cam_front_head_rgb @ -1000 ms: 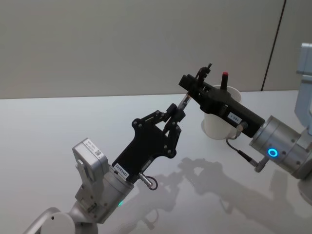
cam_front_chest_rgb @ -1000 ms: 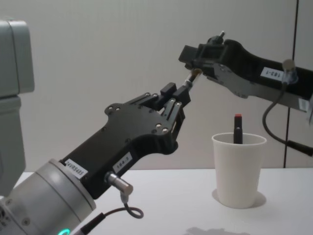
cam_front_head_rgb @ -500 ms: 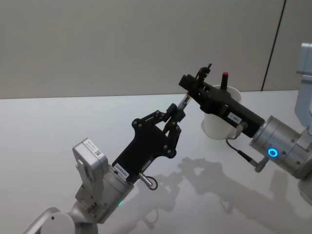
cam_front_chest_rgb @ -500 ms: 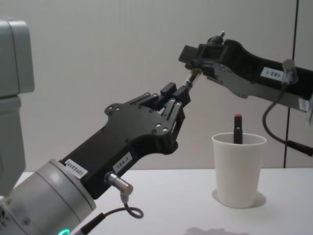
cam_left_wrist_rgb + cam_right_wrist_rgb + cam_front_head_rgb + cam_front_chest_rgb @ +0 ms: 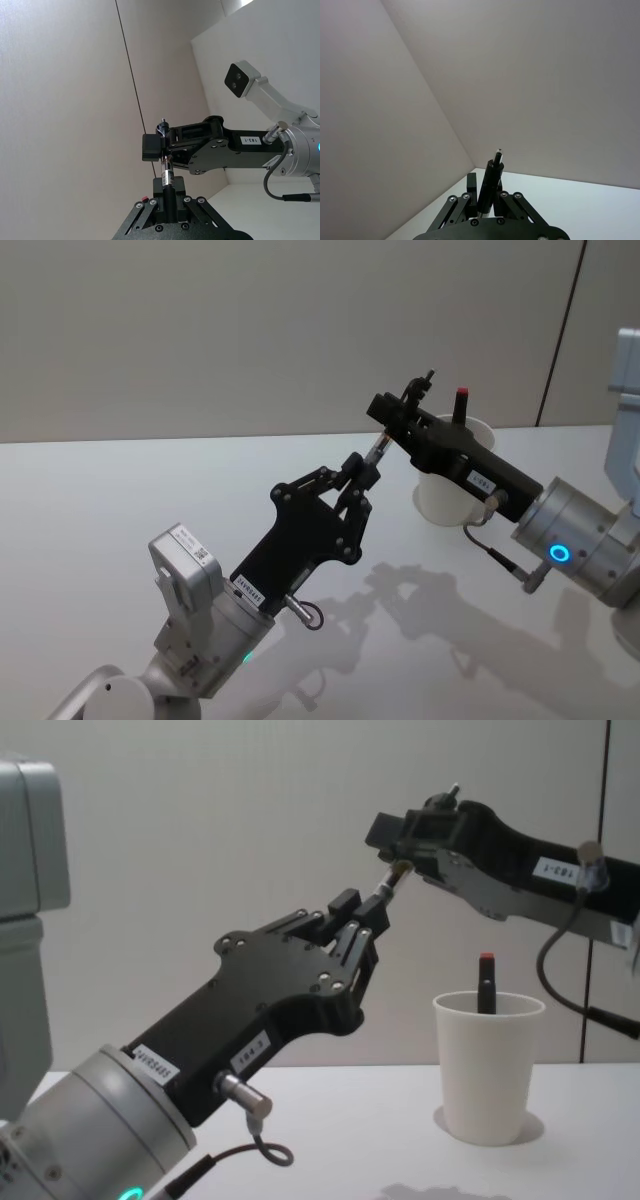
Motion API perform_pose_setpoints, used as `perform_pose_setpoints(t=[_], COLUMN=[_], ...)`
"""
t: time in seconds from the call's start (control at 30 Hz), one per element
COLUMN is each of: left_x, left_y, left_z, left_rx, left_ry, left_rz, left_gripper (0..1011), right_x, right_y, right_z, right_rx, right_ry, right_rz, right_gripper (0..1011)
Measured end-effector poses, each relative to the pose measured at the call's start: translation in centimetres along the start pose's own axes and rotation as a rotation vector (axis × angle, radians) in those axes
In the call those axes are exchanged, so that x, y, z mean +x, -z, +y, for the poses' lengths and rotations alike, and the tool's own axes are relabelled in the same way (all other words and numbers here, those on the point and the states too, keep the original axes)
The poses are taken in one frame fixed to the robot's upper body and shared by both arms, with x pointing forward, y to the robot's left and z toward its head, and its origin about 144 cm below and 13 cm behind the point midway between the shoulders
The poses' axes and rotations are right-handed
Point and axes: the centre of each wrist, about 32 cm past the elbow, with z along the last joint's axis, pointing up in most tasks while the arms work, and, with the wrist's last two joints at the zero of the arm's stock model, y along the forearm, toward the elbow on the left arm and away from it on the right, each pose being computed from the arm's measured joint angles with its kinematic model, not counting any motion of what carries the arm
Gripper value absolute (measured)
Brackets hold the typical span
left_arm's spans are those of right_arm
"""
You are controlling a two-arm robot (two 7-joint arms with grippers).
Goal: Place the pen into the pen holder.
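Left end effector (image 5: 362,925): I read it clenched on the lower end of the pen (image 5: 385,889), raised well above the worktop (image 5: 340,1120).
Pen: tilted in the air, spanning between both end effectors, left of the cup.
Right end effector (image 5: 405,845): fingers appear clamped on the pen's upper end.
Pen holder (image 5: 488,1066): one white cup, upright on the worktop, below the right arm.
Progress: handover under way, I judge; insertion remains.
Count: two end effectors, one cup, one held pen, one red-topped pen (image 5: 486,984) already inside.
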Motion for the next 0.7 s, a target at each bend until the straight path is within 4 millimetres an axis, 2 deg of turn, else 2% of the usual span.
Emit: perform_pose_setpoints(t=[0.7], left_x=[0.0], left_y=[0.0], left_z=[0.0], left_rx=[0.0], left_ry=[0.0], left_rz=[0.0], left_gripper=[123], right_x=[0.0], right_y=[0.0], right_z=[0.0], right_rx=[0.0], right_ry=[0.0], right_rz=[0.0], right_gripper=[153])
